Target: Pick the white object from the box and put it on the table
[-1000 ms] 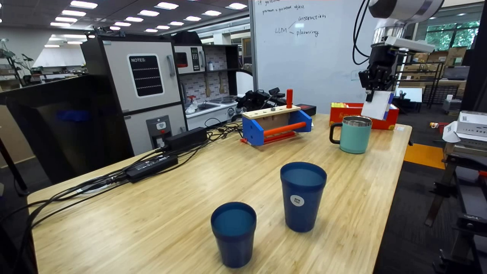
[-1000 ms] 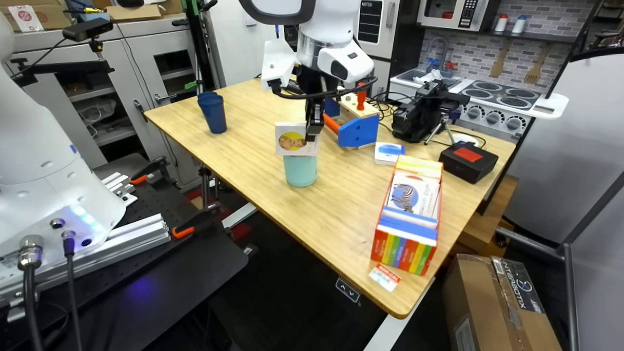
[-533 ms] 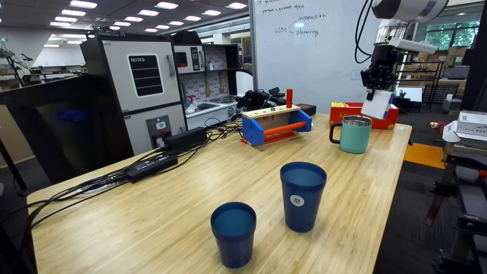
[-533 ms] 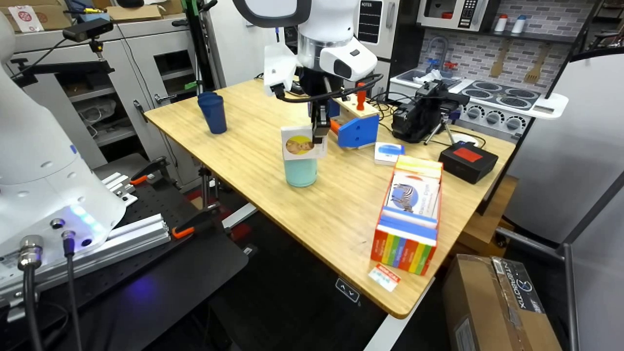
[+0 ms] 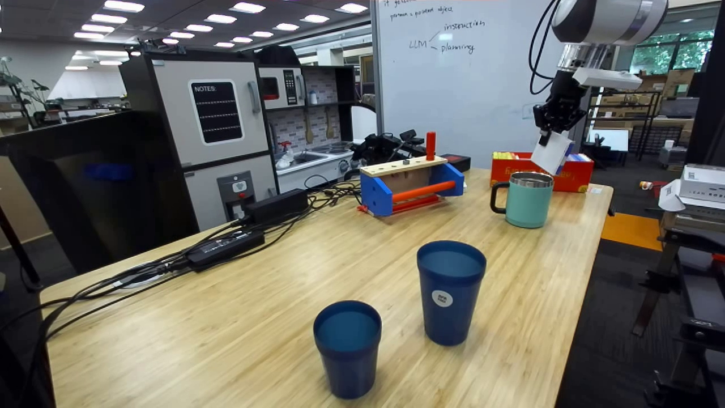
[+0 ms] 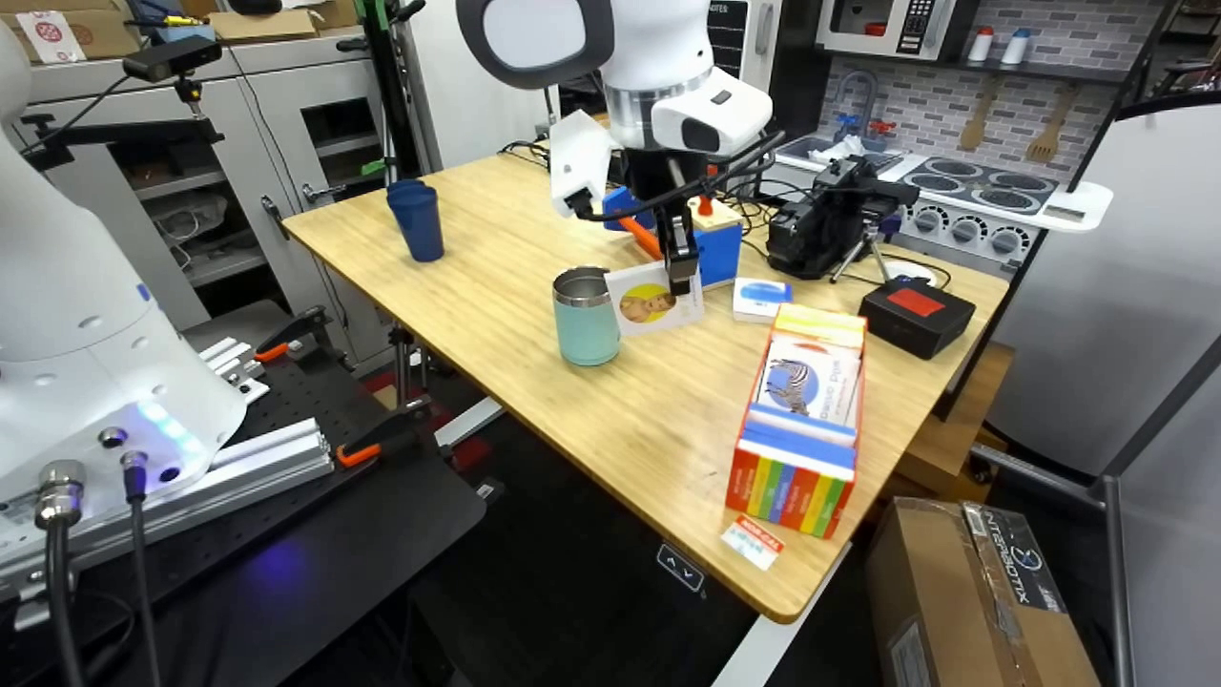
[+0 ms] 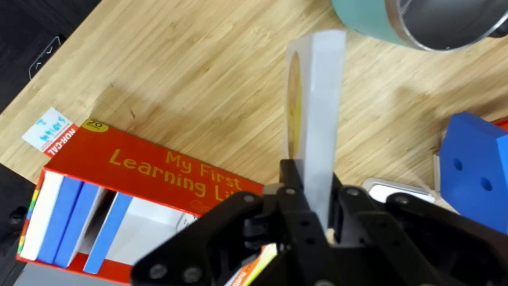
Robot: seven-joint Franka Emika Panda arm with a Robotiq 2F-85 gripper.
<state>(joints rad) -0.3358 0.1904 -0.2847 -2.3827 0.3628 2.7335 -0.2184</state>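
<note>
The white object (image 5: 549,155), a thin white book with a yellow round picture on its face, is held tilted above the table (image 5: 283,317), beside the teal mug. It also shows in an exterior view (image 6: 630,310) and edge-on in the wrist view (image 7: 326,99). My gripper (image 7: 313,174) is shut on it, one finger on each face; the gripper also shows in both exterior views (image 5: 545,138) (image 6: 681,279). The box (image 6: 747,439), red-orange and open, holds several books at the table's end; it shows in the wrist view (image 7: 158,167) and in an exterior view (image 5: 573,177).
The teal mug (image 6: 589,329) stands close to the held book. A blue toy with orange parts (image 5: 410,184) stands near it. A flat white book (image 6: 760,298) lies by the box. A black box (image 6: 916,320) stands behind. Two blue cups (image 5: 453,292) (image 5: 348,348) stand farther along.
My gripper has moved the white object away from in front of the mug to beside it, on the side towards the box. The book has also turned and tilted more.
</note>
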